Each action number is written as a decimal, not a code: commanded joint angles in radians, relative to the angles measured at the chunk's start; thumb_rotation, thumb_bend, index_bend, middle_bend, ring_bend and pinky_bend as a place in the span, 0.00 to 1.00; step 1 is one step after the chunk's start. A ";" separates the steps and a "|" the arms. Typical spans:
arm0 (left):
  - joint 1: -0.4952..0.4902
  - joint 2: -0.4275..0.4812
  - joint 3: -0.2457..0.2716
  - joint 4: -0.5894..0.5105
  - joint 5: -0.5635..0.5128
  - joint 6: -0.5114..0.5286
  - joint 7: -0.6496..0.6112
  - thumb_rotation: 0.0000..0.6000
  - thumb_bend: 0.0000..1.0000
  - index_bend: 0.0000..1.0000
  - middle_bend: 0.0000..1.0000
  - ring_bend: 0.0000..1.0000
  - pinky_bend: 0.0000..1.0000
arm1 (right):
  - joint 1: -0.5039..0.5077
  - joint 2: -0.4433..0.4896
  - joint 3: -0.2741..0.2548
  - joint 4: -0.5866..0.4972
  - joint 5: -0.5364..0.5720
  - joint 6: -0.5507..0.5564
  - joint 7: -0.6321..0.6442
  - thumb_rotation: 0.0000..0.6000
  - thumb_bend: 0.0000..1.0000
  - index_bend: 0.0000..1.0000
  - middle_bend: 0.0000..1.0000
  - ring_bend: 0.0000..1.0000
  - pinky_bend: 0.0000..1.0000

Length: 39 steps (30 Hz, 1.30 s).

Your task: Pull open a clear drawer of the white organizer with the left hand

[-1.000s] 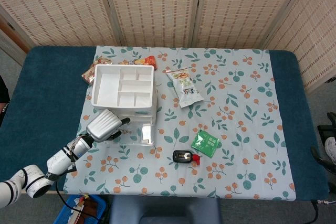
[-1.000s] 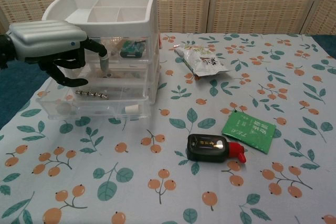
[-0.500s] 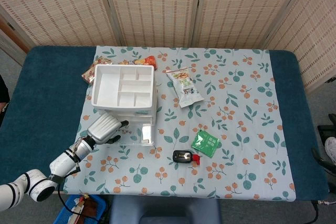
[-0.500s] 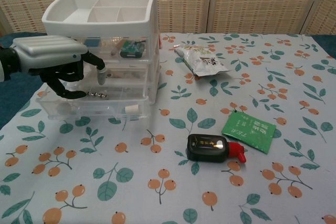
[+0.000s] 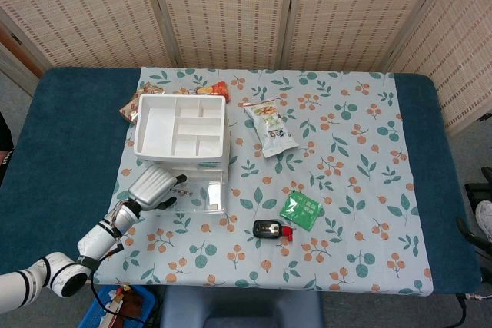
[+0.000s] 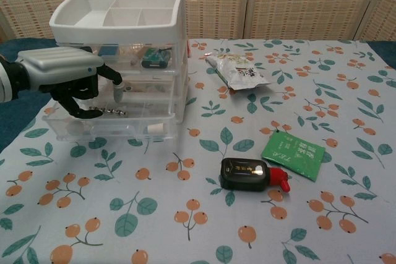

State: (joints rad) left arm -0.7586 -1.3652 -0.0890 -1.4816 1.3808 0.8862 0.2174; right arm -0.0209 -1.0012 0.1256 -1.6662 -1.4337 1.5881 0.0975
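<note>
The white organizer (image 5: 181, 126) (image 6: 120, 13) stands at the left of the flowered cloth, with a compartment tray on top and clear drawers below. Its lowest clear drawer (image 5: 201, 193) (image 6: 111, 127) sticks out toward me, with small parts inside. My left hand (image 5: 151, 187) (image 6: 62, 69) is over the open lowest drawer. Its curled fingers (image 6: 77, 106) reach inside that drawer, and the thumb reaches in behind its front. My right hand just shows at the right edge of the head view.
A snack packet (image 5: 270, 127) (image 6: 238, 71) lies right of the organizer. A green sachet (image 5: 300, 210) (image 6: 294, 156) and a black item with a red cap (image 5: 269, 229) (image 6: 247, 174) lie nearer the front. Orange packets (image 5: 131, 105) sit behind the organizer.
My left hand has dropped a little. The organizer and the other items have not moved.
</note>
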 commanded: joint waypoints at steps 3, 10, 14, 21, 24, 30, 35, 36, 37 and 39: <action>0.007 -0.016 -0.002 0.007 -0.021 0.014 0.027 1.00 0.32 0.42 0.96 0.98 1.00 | 0.001 -0.001 0.000 0.002 0.001 -0.002 0.000 1.00 0.28 0.04 0.08 0.07 0.21; 0.019 -0.043 -0.002 0.020 -0.052 0.033 0.056 1.00 0.32 0.43 0.96 0.98 1.00 | 0.002 -0.003 0.001 0.003 0.002 -0.005 0.000 1.00 0.28 0.04 0.08 0.07 0.21; 0.019 -0.053 -0.002 0.024 -0.062 0.032 0.059 1.00 0.32 0.43 0.96 0.98 1.00 | 0.002 -0.002 0.001 0.003 0.003 -0.006 -0.001 1.00 0.28 0.04 0.08 0.07 0.21; 0.017 -0.065 -0.004 0.033 -0.064 0.034 0.055 1.00 0.32 0.44 0.96 0.98 1.00 | 0.002 -0.002 0.002 0.001 0.005 -0.008 -0.003 1.00 0.28 0.04 0.08 0.07 0.21; 0.016 -0.070 -0.004 0.038 -0.064 0.033 0.050 1.00 0.32 0.45 0.96 0.98 1.00 | 0.002 -0.002 0.001 0.001 0.005 -0.008 -0.003 1.00 0.28 0.04 0.08 0.07 0.21; 0.011 -0.076 -0.005 0.050 -0.068 0.024 0.042 1.00 0.32 0.46 0.96 0.98 1.00 | 0.002 -0.002 0.001 0.001 0.006 -0.011 -0.003 1.00 0.27 0.04 0.08 0.07 0.21; 0.008 -0.080 -0.005 0.055 -0.071 0.020 0.039 1.00 0.32 0.48 0.96 0.98 1.00 | 0.004 -0.002 0.001 0.003 0.008 -0.015 -0.003 1.00 0.27 0.04 0.08 0.07 0.21; 0.008 -0.080 -0.005 0.056 -0.072 0.019 0.038 1.00 0.32 0.48 0.96 0.98 1.00 | 0.004 -0.003 0.001 0.003 0.008 -0.016 -0.003 1.00 0.27 0.04 0.08 0.07 0.21; 0.008 -0.081 -0.005 0.057 -0.072 0.018 0.038 1.00 0.32 0.48 0.96 0.98 1.00 | 0.005 -0.003 0.001 0.003 0.008 -0.017 -0.003 1.00 0.27 0.04 0.08 0.07 0.21; 0.007 -0.083 -0.005 0.060 -0.074 0.017 0.037 1.00 0.32 0.48 0.96 0.98 1.00 | 0.005 -0.003 0.001 0.004 0.009 -0.018 -0.003 1.00 0.27 0.04 0.08 0.07 0.21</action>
State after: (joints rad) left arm -0.7512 -1.4477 -0.0936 -1.4216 1.3072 0.9034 0.2546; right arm -0.0161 -1.0046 0.1267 -1.6618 -1.4247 1.5703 0.0948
